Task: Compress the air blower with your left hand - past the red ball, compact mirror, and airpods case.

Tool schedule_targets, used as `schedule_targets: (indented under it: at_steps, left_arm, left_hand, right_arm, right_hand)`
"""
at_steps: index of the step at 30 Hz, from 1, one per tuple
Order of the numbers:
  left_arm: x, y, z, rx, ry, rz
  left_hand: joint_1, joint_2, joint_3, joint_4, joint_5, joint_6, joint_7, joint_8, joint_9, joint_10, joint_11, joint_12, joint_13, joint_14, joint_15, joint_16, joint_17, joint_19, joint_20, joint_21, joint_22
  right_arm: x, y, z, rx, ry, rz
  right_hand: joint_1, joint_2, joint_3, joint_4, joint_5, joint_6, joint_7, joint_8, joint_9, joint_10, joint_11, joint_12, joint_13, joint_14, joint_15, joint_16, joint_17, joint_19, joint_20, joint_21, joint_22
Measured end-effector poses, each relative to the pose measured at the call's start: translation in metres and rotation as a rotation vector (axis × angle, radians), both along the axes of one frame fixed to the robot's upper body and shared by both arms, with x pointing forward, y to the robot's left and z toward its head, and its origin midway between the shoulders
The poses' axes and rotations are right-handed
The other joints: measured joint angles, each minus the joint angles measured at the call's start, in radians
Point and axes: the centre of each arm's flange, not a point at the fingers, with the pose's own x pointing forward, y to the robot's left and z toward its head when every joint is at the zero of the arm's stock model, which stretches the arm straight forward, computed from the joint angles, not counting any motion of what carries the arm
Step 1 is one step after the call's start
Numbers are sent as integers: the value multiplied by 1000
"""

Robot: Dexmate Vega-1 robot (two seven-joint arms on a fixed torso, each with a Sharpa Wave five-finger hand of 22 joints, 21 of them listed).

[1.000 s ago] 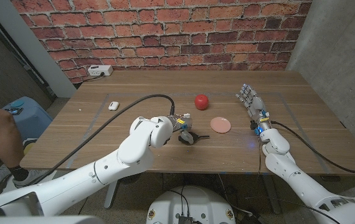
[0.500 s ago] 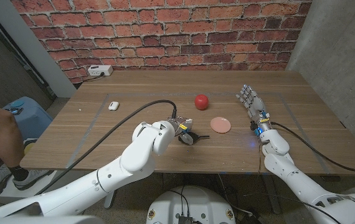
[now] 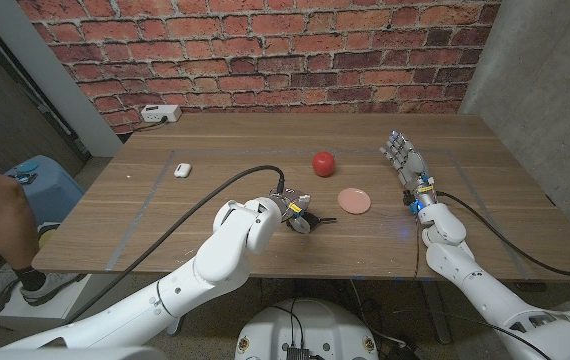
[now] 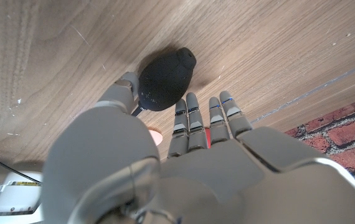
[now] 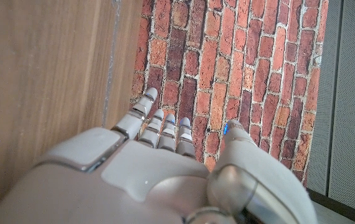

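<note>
Left hand (image 3: 287,210) sits at the air blower (image 4: 162,79), which lies on the tabletop (image 3: 145,215) just left of the compact mirror (image 3: 354,201) and nearer the robot than the red ball (image 3: 322,161). Fingers (image 4: 190,121) are apart, thumb on one side of the bulb and the rest just beside the other (contact unclear, nothing gripped). Squeeze looks imminent, not started. AirPods case (image 3: 180,169) is well left of the blower. Right hand (image 3: 403,162) is open, idle, well right of the mirror.
</note>
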Motion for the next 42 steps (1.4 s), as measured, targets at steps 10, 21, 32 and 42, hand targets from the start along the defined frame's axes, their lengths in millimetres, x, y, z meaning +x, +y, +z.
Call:
schedule_targets:
  at_steps: [10, 21, 32, 42]
  left_arm:
    - [3, 3, -1, 1, 4, 1]
    - [6, 3, -3, 9, 5, -4]
    - [6, 3, -5, 13, -8, -6]
    - [4, 2, -7, 19, -36, -3]
  left_hand:
    - [4, -4, 0, 0, 4, 3, 3, 0, 5, 0, 0, 0, 5, 0, 0, 0, 0, 0, 0, 0, 0]
    - [12, -4, 0, 0, 8, 3, 3, 0, 5, 4, 4, 8, 9, 8, 0, 0, 0, 5, 5, 0, 0]
    - [17, 1, -3, -3, 11, 14, 3, 0, 9, 14, 0, 8, 11, 22, -3, 0, 0, 11, 0, 0, 0]
    - [42, 8, -3, -3, 19, 33, -2, 5, 14, 25, 0, 18, 19, 46, -14, 6, 0, 23, 2, 0, 0]
  right_arm:
    - [2, 2, 13, -22, 10, -6]
    - [2, 3, 24, -34, 13, -11]
    - [3, 3, 30, -38, 10, -12]
    - [6, 4, 28, -37, 18, -10]
  right_hand:
    - [0, 0, 0, 0, 0, 0, 0, 0, 0, 0, 0, 0, 0, 0, 0, 0, 0, 0, 0, 0, 0]
    - [0, 0, 0, -8, 0, 0, 0, 0, 0, 0, 0, 0, 0, 0, 0, 0, 0, 0, 0, 0, 0]
    - [0, 0, 0, -8, 0, 0, 0, 0, 0, 0, 0, 0, 0, 0, 0, 7, 0, 0, 0, 0, 0]
    - [0, 0, 0, -8, 0, 0, 0, 0, 0, 0, 0, 0, 0, 0, 0, 7, 0, 0, 0, 0, 0]
